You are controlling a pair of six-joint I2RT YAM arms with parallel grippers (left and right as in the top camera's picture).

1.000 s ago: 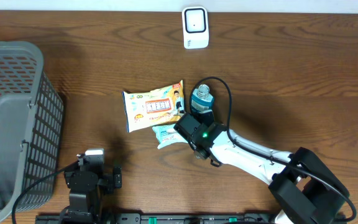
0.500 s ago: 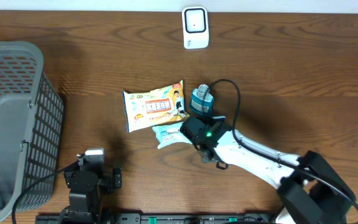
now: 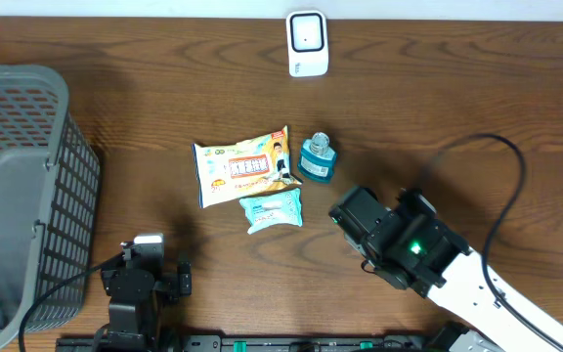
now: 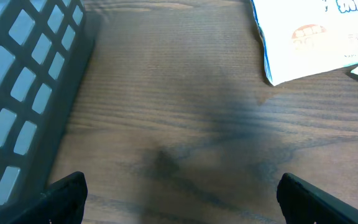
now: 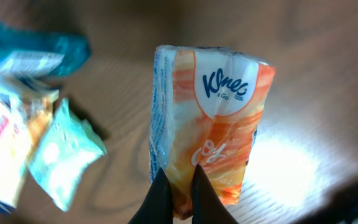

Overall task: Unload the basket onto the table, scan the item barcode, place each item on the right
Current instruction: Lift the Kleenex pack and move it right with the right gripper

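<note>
Right gripper is clamping narrow on the lower end of the tissue pack. The two dark fingers are sitting almost together and pinching the wrapper's bottom edge.

The pack is standing end-up out of the fingers in the right wrist view, leaning slightly. It is a soft, plastic-wrapped block. The upper part is white and carries a blue script logo, only partly legible. The lower part is showing orange swirls with pale lettering. A translucent, bluish seam is running down its left edge, and the film is catching glare. The face turned to the wrist camera is the logo side.

In the overhead view the pack is hidden under the right arm's head, which is sitting right of centre over the table, so I cannot tell from there whether the pack is touching the wood.

The other goods are lying in a cluster left of the right gripper. The snack bag is flat, the blue bottle is just beside the bag's right end, and the teal packet is just below the bag.

The white scanner is standing at the far edge, well apart from the gripper.

Left gripper is hanging spread wide above bare wood, with nothing between its fingertips. It is near the grey basket, which is sitting at the left edge.
</note>
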